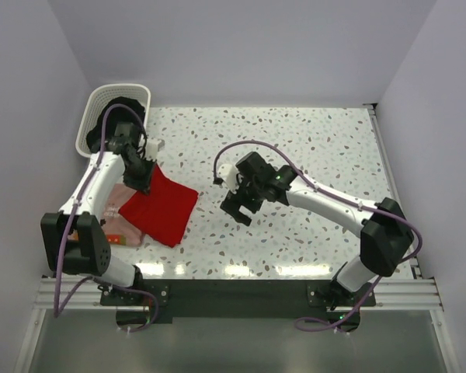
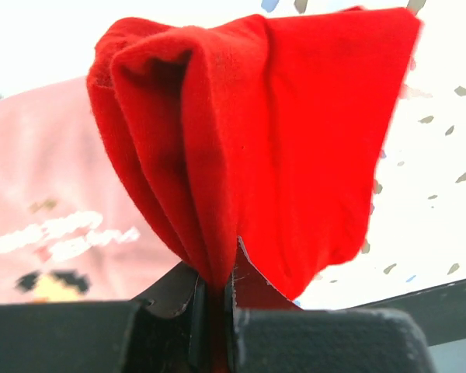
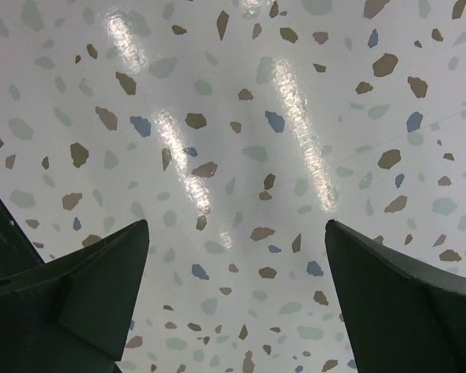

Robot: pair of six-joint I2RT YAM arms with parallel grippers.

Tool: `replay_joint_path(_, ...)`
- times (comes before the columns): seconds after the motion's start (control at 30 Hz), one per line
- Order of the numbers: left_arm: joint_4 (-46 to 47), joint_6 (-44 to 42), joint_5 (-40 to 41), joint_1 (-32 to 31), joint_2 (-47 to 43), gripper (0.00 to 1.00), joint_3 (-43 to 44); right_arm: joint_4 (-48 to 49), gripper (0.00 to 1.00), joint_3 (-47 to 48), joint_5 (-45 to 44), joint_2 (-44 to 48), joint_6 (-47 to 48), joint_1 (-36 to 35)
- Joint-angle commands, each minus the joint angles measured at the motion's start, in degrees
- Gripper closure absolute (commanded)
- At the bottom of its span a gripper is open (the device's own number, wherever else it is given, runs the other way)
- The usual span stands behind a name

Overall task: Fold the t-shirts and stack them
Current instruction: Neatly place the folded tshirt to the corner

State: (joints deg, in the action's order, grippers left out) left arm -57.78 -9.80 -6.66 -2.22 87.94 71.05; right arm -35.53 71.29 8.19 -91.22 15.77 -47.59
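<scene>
The bright red t-shirt (image 1: 163, 208) hangs folded from my left gripper at the left of the table, partly over the pale pink t-shirt (image 1: 123, 219) with small print. My left gripper (image 1: 144, 180) is shut on the red shirt's far corner. In the left wrist view the red cloth (image 2: 264, 140) bunches up from between the closed jaws, and the pink shirt (image 2: 46, 194) lies behind it at the left. My right gripper (image 1: 237, 208) is open and empty, just right of the red shirt. The right wrist view shows only speckled tabletop (image 3: 241, 155) between its spread fingers (image 3: 93, 295).
A white laundry basket (image 1: 93, 109) holding something dark stands at the back left corner, close behind the left arm. White walls enclose the table on three sides. A metal rail (image 1: 233, 294) runs along the near edge.
</scene>
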Motion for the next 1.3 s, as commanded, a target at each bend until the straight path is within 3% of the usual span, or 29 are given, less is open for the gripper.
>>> replay_joint_path(0.0,-4.0,-4.1,4.0,1.1,-6.3,1.00,2.1,1.2,0.01,-0.9,1.4,4.5,-1.2,-0.1)
replay_joint_path(0.23,-3.2,-5.8,5.3,2.1,-14.2,1.00,0.6,1.2,0.01,-1.4,1.5,5.4,-1.2,-0.1)
replay_joint_path(1.27,-11.4,-6.6,2.5,2.1,-20.0,1.00,7.7,1.1,0.01,-2.8,2.0,7.1,-0.5,-0.1)
